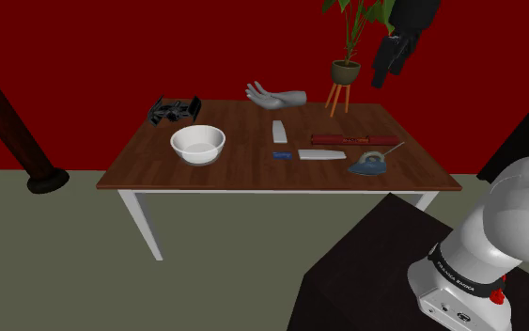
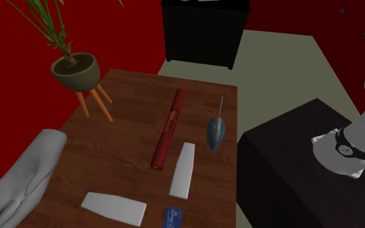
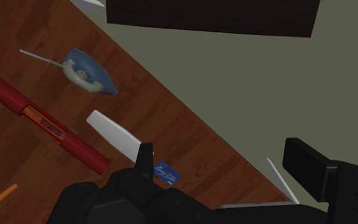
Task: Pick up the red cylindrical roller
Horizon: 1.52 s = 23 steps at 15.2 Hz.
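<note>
The red cylindrical roller (image 1: 347,139) lies flat on the wooden table (image 1: 159,165), toward the shoulder view's right, with an orange label band at its middle (image 2: 168,129). My black gripper (image 1: 386,64) hangs high above the table's near edge, well clear of the roller. In the wrist view the roller (image 3: 37,118) lies far below, off to one side of the gripper (image 3: 228,167). Its two fingers (image 3: 145,156) stand apart with nothing between them.
Beside the roller lie a blue iron-like tool (image 1: 370,162), two white bars (image 2: 183,170) (image 2: 114,208) and a small blue card (image 2: 171,217). A white bowl (image 1: 197,144), a black model (image 1: 175,110), a grey hand (image 1: 276,96) and a potted plant (image 1: 345,73) share the table.
</note>
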Each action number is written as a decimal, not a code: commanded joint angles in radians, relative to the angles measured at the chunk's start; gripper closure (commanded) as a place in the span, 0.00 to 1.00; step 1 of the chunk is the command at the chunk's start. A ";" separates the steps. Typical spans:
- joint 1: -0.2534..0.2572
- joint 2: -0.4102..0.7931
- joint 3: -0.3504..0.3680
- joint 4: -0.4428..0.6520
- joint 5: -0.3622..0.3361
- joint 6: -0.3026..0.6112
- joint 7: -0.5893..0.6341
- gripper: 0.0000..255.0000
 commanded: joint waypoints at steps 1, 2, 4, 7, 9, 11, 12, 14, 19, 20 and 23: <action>0.000 0.000 0.000 0.000 0.000 0.000 0.000 0.00; -0.002 0.001 -0.023 -0.020 -0.011 0.021 -0.031 0.00; -0.006 0.007 -0.069 -0.055 -0.035 0.064 -0.093 0.00; -0.012 0.031 -0.139 -0.097 -0.069 0.131 -0.186 0.00; -0.017 0.057 -0.187 -0.116 -0.091 0.178 -0.248 0.00; -0.021 0.090 -0.235 -0.130 -0.111 0.226 -0.310 0.00; -0.022 0.109 -0.259 -0.134 -0.120 0.251 -0.341 0.00; -0.023 0.153 -0.308 -0.138 -0.135 0.300 -0.405 0.00; -0.014 0.294 -0.430 -0.120 -0.147 0.425 -0.569 0.00; -0.010 0.327 -0.454 -0.112 -0.144 0.449 -0.604 0.00; 0.007 0.435 -0.527 -0.078 -0.117 0.520 -0.716 0.00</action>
